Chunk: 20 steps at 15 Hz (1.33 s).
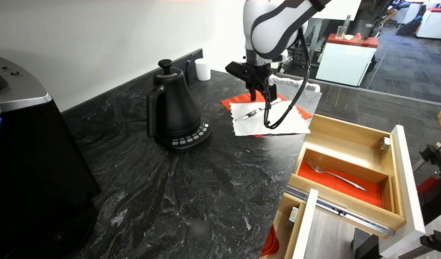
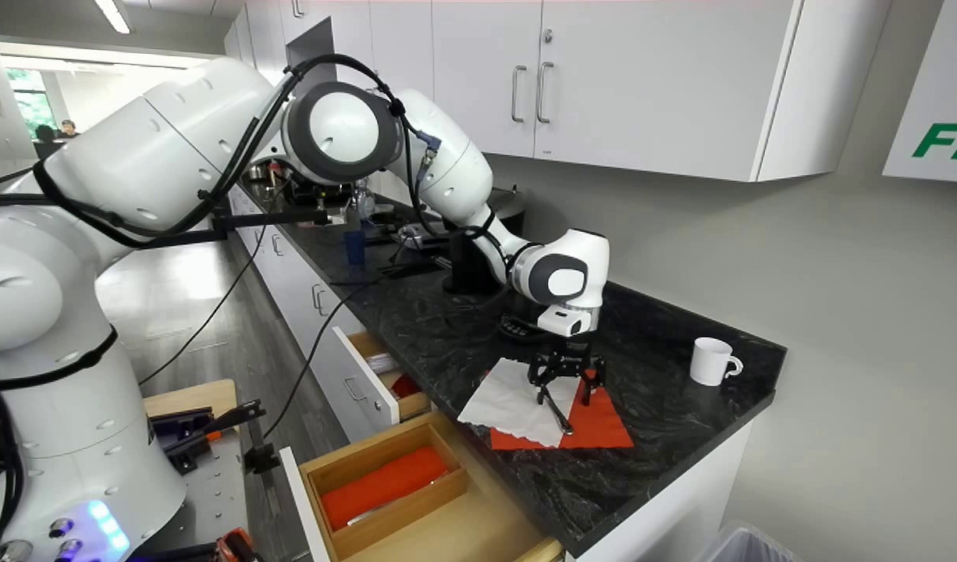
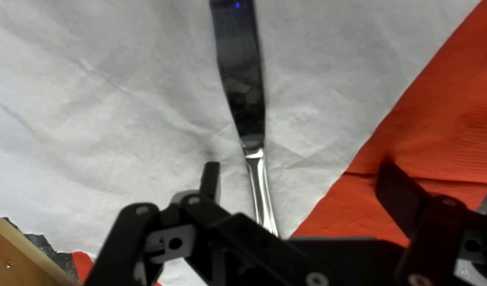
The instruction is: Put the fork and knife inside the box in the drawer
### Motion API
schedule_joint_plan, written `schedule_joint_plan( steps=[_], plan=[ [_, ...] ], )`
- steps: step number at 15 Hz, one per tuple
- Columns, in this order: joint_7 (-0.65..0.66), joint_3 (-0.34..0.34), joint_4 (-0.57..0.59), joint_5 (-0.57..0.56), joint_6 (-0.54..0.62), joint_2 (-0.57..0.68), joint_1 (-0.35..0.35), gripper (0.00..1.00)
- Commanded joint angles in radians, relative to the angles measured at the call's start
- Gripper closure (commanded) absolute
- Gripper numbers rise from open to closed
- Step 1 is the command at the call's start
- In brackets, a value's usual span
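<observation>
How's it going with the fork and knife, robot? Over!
Gripper open over knife. Knife on white sheet, ungripped. Fork already in box. No obstacle seen at knife.

There is one dinner fork (image 1: 339,176) and one dinner knife (image 3: 247,99), making two together. The wooden box (image 1: 350,168) is a single one. One open drawer (image 1: 350,144) and a second open drawer (image 1: 307,225) come to two. One black table (image 1: 141,201) bears one electric kettle (image 1: 175,104), one white mug (image 2: 709,363), one white paper sheet (image 2: 517,402) and one red napkin. One blue cup (image 2: 355,247) shows in an exterior view. One robot arm (image 2: 353,125) carries one gripper (image 3: 300,169), which has two fingers (image 3: 400,198).
</observation>
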Motion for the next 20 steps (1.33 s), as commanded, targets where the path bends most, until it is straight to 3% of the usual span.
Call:
schedule_joint_plan(
  steps=[1,10,20],
  plan=[
    [0.012,-0.013,-0.047,-0.01,0.016,-0.043,0.02,0.0],
    [0.026,-0.035,-0.159,-0.034,0.054,-0.121,0.062,0.0],
    [0.03,-0.05,-0.381,-0.049,0.095,-0.24,0.088,0.0]
  ],
)
